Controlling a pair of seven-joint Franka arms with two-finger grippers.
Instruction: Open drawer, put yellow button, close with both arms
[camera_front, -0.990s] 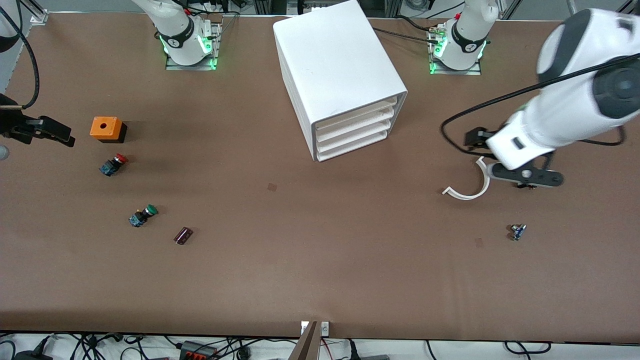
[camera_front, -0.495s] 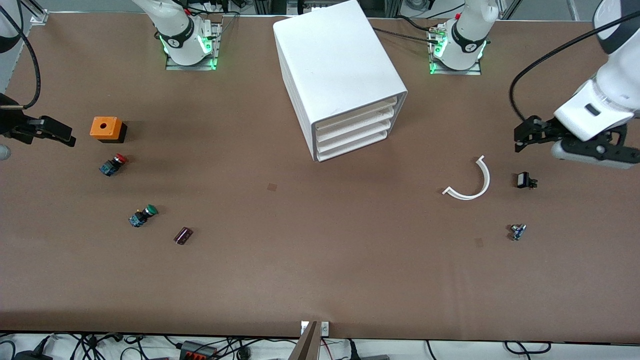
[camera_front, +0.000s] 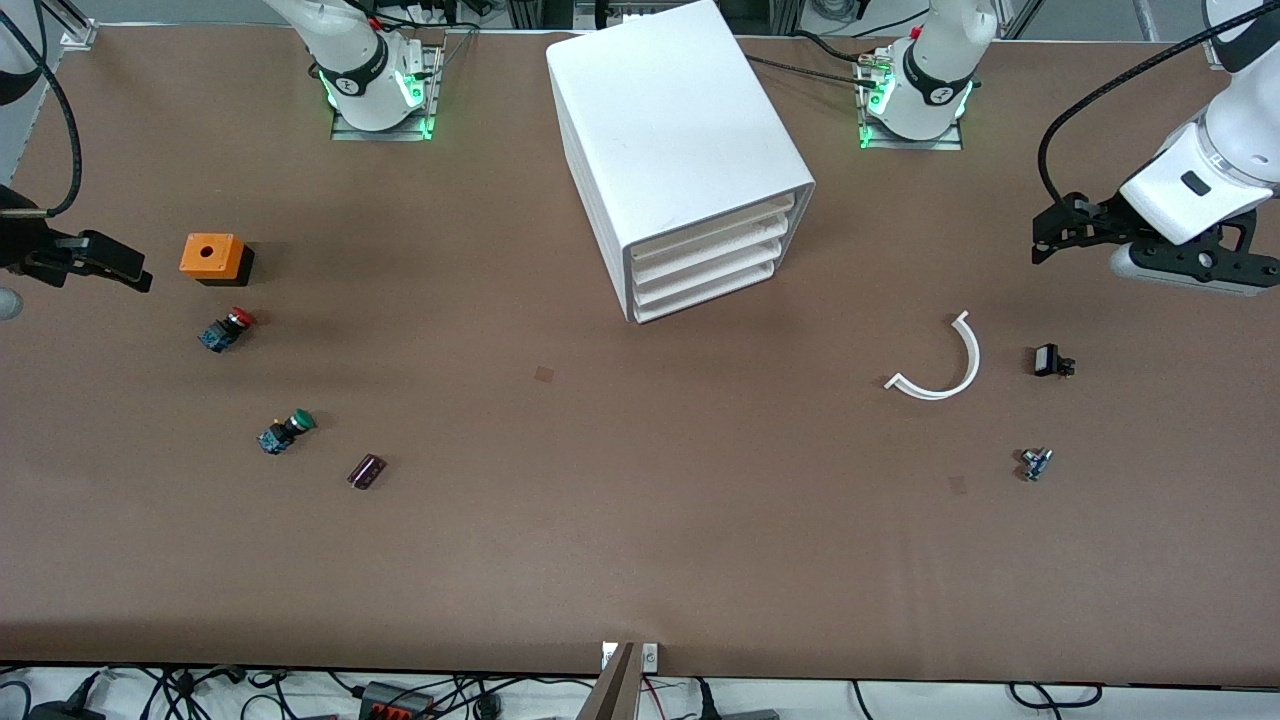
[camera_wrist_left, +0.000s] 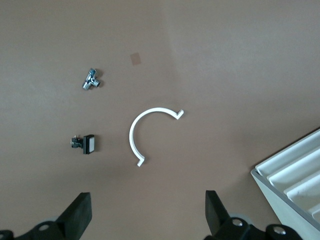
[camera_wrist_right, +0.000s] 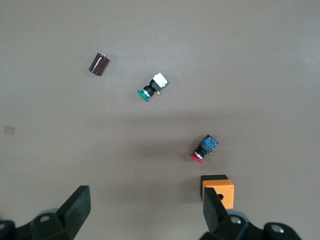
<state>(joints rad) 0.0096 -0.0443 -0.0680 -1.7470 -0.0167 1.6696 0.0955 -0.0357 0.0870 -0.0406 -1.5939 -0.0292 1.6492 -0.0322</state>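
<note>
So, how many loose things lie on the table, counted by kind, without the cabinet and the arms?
Push-buttons: 2, the red-capped button and the green-capped button
Orange box: 1
Dark cylinder: 1
White curved strip: 1
Small black part: 1
Small metal part: 1
Total: 7
No yellow-capped button shows in any view.

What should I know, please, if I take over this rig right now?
Left gripper: open, empty, over the left arm's end of the table.
Right gripper: open, empty, near the orange box.
Drawer: shut, like the three below it.
Yellow button: not visible; only the red button and green button show.
Whether it is already inside cannot be told; check first.
</note>
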